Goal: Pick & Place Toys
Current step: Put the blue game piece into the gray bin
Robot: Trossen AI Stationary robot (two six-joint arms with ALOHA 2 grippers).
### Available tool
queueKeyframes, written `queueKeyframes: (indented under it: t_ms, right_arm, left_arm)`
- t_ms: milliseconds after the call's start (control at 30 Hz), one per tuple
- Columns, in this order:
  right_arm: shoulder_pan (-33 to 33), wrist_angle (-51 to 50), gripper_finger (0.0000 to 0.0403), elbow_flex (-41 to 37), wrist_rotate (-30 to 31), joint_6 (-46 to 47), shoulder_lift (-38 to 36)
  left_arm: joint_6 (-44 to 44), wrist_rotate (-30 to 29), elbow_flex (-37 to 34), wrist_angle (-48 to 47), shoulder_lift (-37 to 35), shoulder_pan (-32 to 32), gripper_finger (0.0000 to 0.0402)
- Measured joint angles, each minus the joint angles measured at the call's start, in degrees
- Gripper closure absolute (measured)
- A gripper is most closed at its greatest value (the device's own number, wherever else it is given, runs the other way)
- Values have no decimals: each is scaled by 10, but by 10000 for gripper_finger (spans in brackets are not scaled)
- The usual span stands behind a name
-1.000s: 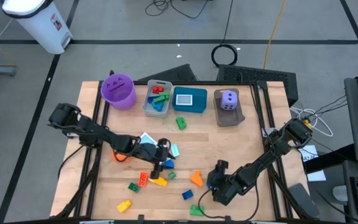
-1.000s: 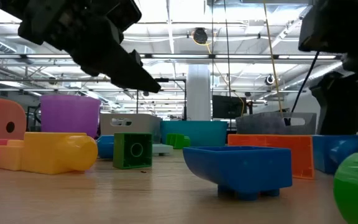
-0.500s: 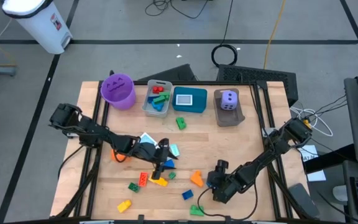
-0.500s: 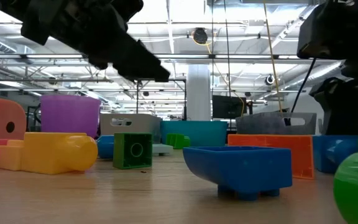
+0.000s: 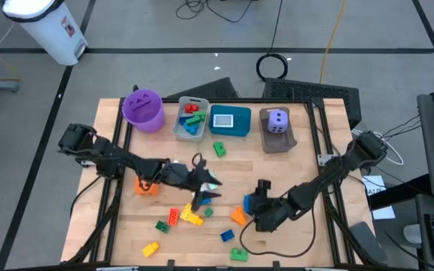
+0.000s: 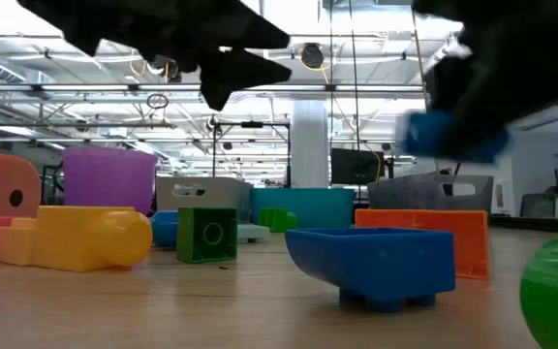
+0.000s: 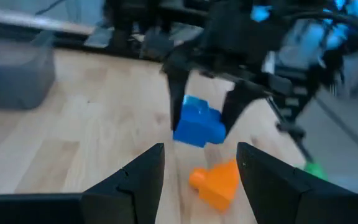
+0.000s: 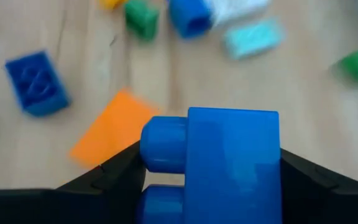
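Lower right of centre in the high view, the right gripper [image 5: 253, 203] clasps a blue brick [image 8: 232, 163] (lifted off the table [image 5: 307, 241]); the left gripper [image 5: 206, 188] hovers centre frame, fingers parted and holding nothing.

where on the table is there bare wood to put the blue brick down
Free: the right strip of the table between the brown bin and the right gripper, which holds the blue brick; also below the purple bucket. Crowded: the middle front, around the left gripper.
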Motion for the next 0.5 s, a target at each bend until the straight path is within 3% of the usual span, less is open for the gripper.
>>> queueKeyframes:
  t_ms: [267, 500]
  right_arm:
    - [-25, 41, 141, 0, 123, -180, -56]
    - [-56, 73, 134, 0, 143, -293, -56]
  left_arm:
    - [-134, 17, 41, -3, 2, 76, 192]
    - [-183, 30, 53, 11, 2, 121, 192]
